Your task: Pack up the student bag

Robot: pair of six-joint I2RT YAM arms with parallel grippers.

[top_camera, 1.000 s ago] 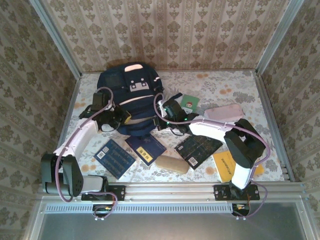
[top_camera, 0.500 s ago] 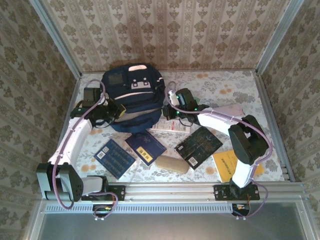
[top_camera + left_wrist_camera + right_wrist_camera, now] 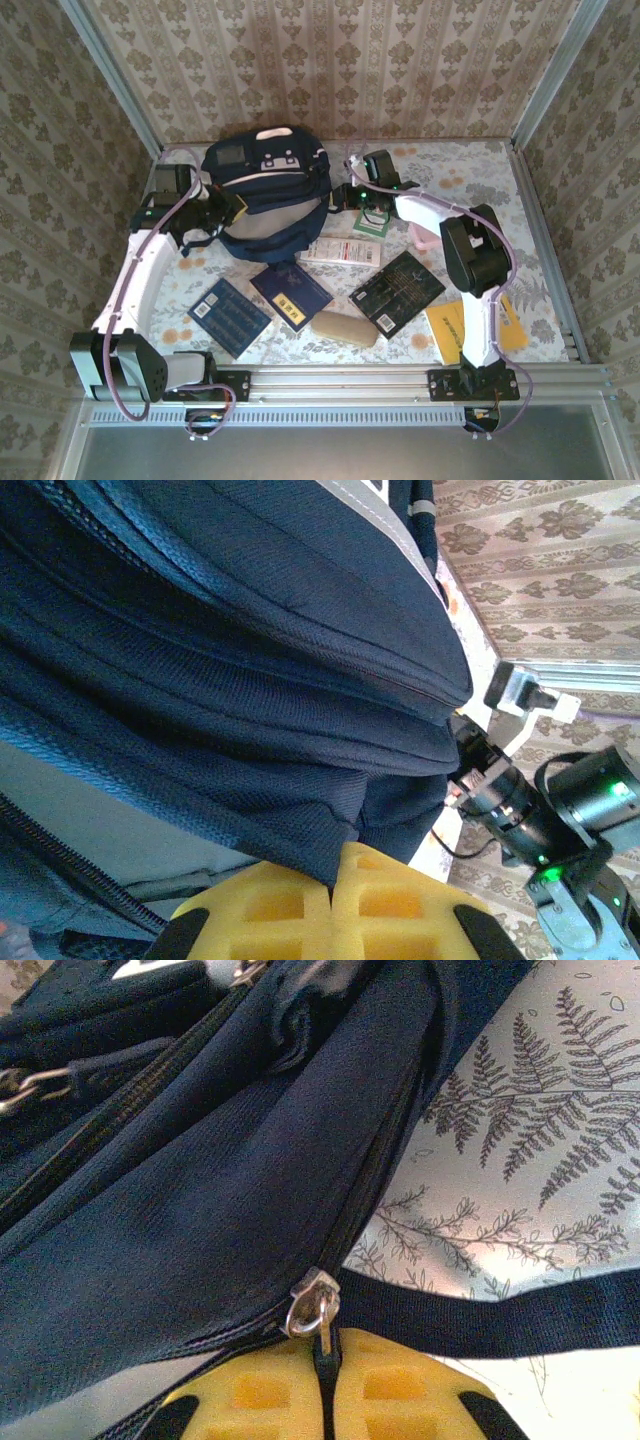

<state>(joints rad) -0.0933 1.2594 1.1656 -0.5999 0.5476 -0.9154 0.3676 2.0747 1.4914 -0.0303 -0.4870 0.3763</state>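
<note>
The student bag (image 3: pixel 268 188), navy with pale trim, lies at the back left of the table. My left gripper (image 3: pixel 231 208) is at its left side. In the left wrist view the yellow pads (image 3: pixel 290 910) are shut on a fold of the bag's navy fabric (image 3: pixel 250 730). My right gripper (image 3: pixel 343 196) is at the bag's right edge. The right wrist view shows it shut on the black tab of the zipper pull (image 3: pixel 324 1352), just below the metal slider (image 3: pixel 312 1303). A dark strap (image 3: pixel 500 1315) crosses the tablecloth beside it.
In front of the bag lie a white booklet (image 3: pixel 341 250), a blue book (image 3: pixel 230 316), a navy book (image 3: pixel 291 294), a black book (image 3: pixel 398 290), a yellow book (image 3: pixel 455 332) and a beige case (image 3: pixel 343 328). A green card (image 3: pixel 372 221) and a pink pouch (image 3: pixel 424 236) lie by the right arm.
Both grippers have moved toward the back wall, and the bag has shifted back with them. The right gripper has travelled back along the bag's right edge. The white booklet now lies uncovered.
</note>
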